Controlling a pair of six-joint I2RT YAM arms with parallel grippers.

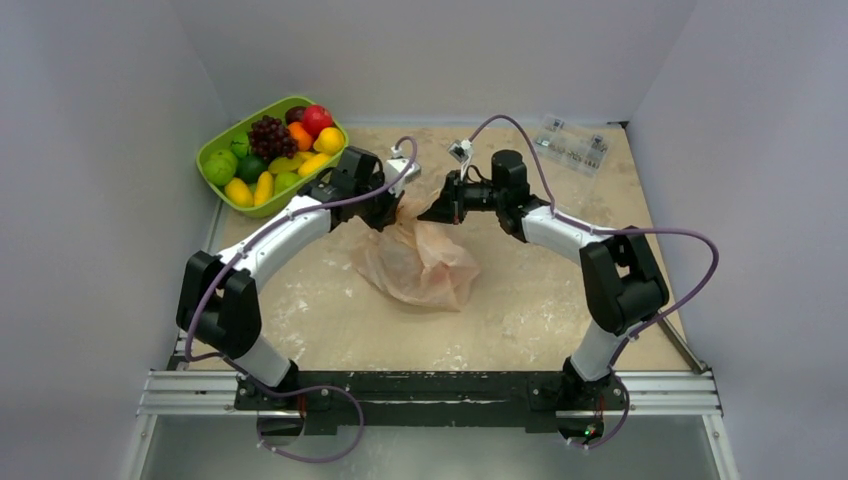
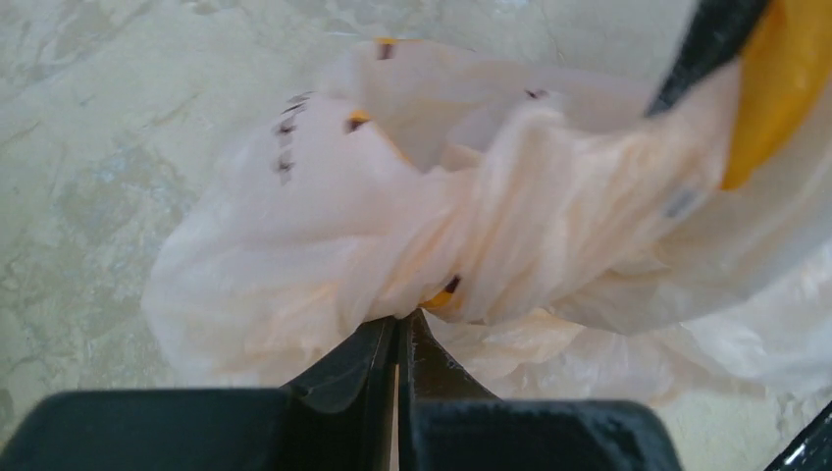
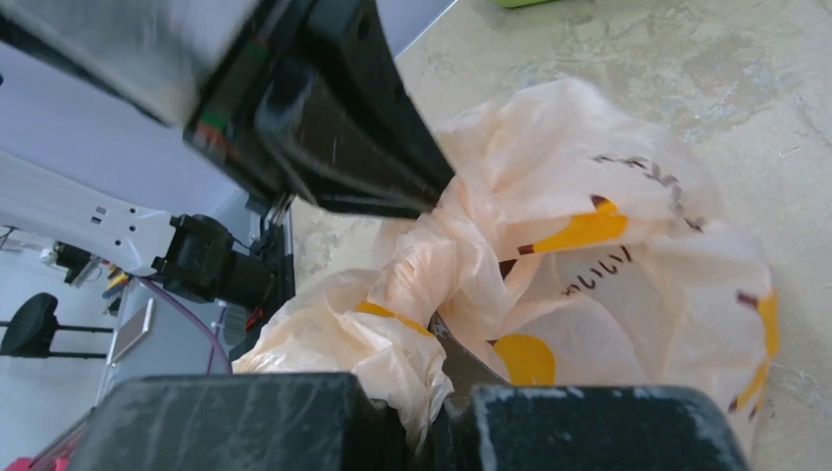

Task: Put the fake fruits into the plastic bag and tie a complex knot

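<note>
At far left the fake fruits lie heaped in the green tray, while on the bench the left pincer pinches the plastic bag by its gathered neck and the right pincer pinches it opposite, so knot-tying is judged in hand, next calling for crossed strands.

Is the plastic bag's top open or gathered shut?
Gathered shut: the plastic bag is twisted into a bunch at its top, pinched by the left hand and right hand.
</note>
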